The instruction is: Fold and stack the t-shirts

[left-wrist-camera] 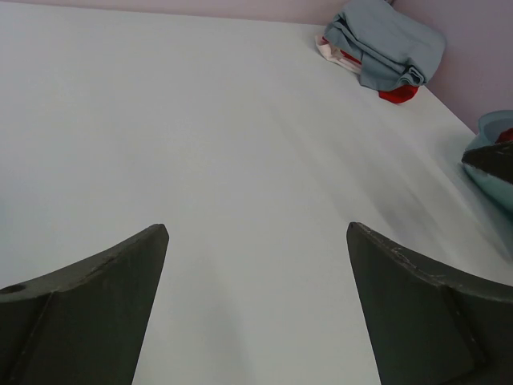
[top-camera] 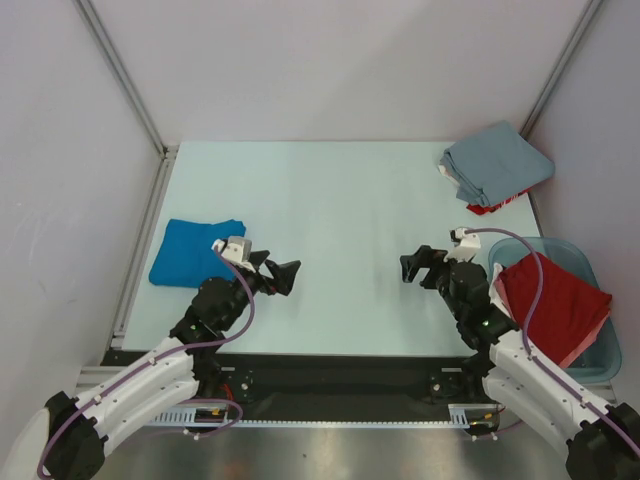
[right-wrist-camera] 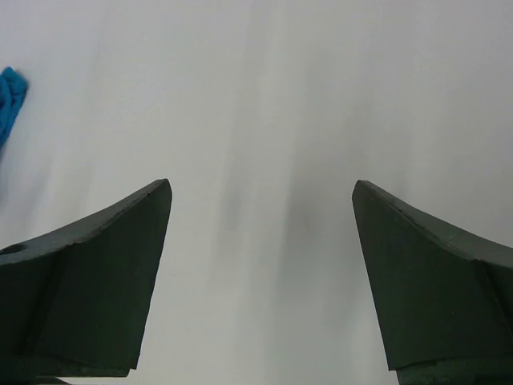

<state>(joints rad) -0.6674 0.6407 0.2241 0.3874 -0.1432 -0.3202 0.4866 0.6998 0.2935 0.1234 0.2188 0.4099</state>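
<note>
Done: grey-blue cotton t-shirt stack (top-camera: 497, 165), far corner. Folded, unstacked: bright blue cotton t-shirt (top-camera: 196, 251). Pending: crimson red cotton t-shirt (top-camera: 553, 300) in teal plastic bin (top-camera: 600, 365). Spread, empty: left hand (top-camera: 288, 278), right hand (top-camera: 410, 268).

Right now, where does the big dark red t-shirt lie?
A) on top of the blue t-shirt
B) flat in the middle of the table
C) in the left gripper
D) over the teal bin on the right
D: the dark red t-shirt is draped over the teal bin at the right edge of the table.
</note>
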